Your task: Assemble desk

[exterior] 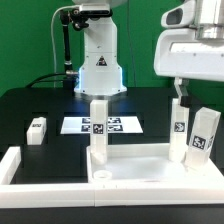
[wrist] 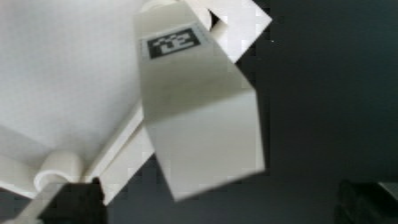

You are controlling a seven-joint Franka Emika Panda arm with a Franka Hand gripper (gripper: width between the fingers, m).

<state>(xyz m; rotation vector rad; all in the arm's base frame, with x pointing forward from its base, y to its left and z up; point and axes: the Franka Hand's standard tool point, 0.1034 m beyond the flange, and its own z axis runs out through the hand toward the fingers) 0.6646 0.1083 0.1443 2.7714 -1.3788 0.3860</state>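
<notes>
Exterior view, nearest first: the rimmed tabletop panel (exterior: 150, 168) lies low in the frame. At its right end stands a leg block (exterior: 180, 130), and the hand (exterior: 180, 95) hangs just above it, fingers spread, gripping nothing. The block looks light, rigid and slick; I'd pinch its flat sides.

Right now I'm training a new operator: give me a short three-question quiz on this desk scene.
1. True or false: the small white plastic leg block at the exterior view's left lies on the black table.
2. How many leg blocks show in the exterior view?
3. The flat white marker board lies: A between the wide white rimmed tabletop panel and the robot base; B on that panel; C propped upright.
Key: 1 true; 2 four; 3 A.
</notes>
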